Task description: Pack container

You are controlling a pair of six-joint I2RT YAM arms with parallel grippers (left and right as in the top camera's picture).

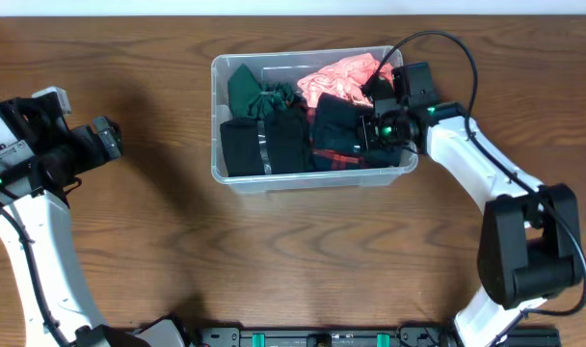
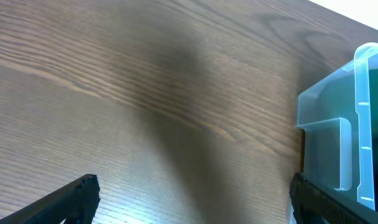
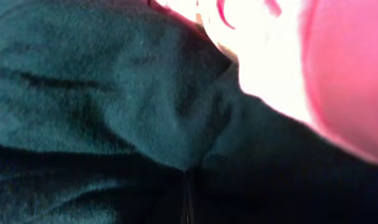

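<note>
The clear plastic container [image 1: 312, 179] stands at the table's back centre and holds folded clothes: a dark green piece [image 1: 247, 89], a black piece [image 1: 264, 145], a navy piece with red checks [image 1: 339, 135] and a pink piece [image 1: 339, 77]. My right gripper [image 1: 375, 130] is down inside the container's right end. In the right wrist view its fingers [image 3: 186, 200] meet in a thin seam where the dark cloth [image 3: 102, 93] bunches, with pink cloth [image 3: 344, 68] beside it. My left gripper [image 1: 110, 141] is open and empty over bare wood at the far left [image 2: 192, 194]; the container's corner [image 2: 363, 124] shows at its right.
The brown wooden table [image 1: 274, 260] runs all around the container. The right arm [image 1: 486, 183] reaches from the front right over to the container. The arm bases stand at the front edge [image 1: 312, 337].
</note>
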